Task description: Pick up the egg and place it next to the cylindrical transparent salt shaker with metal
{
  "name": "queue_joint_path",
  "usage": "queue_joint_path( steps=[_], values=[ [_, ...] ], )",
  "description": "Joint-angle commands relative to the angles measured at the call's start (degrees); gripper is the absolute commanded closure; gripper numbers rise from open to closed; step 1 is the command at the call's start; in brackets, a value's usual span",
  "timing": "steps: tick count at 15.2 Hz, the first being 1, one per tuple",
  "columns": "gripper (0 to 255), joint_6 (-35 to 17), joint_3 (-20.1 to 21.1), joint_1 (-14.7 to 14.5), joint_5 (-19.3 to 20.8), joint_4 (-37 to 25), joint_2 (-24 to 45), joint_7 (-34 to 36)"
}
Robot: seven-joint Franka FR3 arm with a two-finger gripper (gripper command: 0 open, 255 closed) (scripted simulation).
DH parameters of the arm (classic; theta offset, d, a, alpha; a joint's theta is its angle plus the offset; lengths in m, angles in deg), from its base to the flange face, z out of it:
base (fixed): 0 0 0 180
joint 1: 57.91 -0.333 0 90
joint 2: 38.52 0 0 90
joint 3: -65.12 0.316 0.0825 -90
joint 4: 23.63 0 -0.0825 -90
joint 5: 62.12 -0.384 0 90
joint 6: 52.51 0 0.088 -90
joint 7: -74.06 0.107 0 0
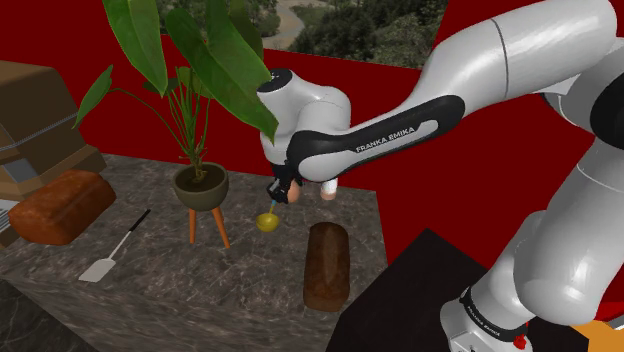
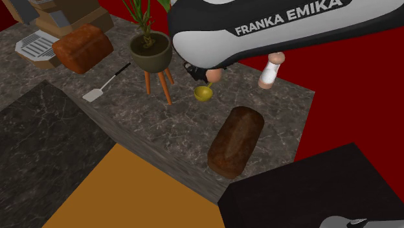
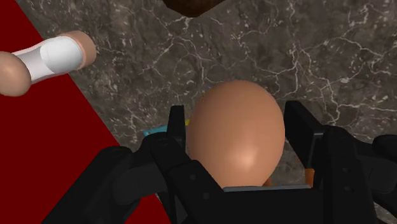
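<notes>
Pincer (image 3: 236, 124) part-closed on the egg (image 3: 235, 143). The fingers (image 3: 300, 137) press its two flanks and the blunt end stands out past the tips. The egg's long axis runs along the fingers, pointing away from the palm. Marbled counter (image 3: 305, 57) lies beyond the tips, and the egg looks lifted off it, though how far up I cannot tell.

Shaker (image 3: 56, 56) – white body, tan ends – lies sideways of the pincer, out past the outer face of one finger and a little ahead of the tips. It is near but apart, close to where the counter meets the red wall. In the second exterior view it stands upright.

Judgement: pick done, carry under way. The next move is a sideways shift toward the shaker, then a descent just beside it, short of contact.

Risk – a yellow ladle (image 2: 203, 93) sits close under the pincer, and a round egg may roll on release.
</notes>
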Motion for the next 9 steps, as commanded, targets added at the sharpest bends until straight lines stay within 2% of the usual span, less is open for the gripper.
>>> queue_joint_path(
  steps=[1,9],
  values=[
    [255,-1.7,-1.1,1.6,-0.4,2.5,-1.8,-2.5],
    [255,-7.0,-6.5,7.6,-1.1,9.3,-6.9,-13.2]
  ],
)
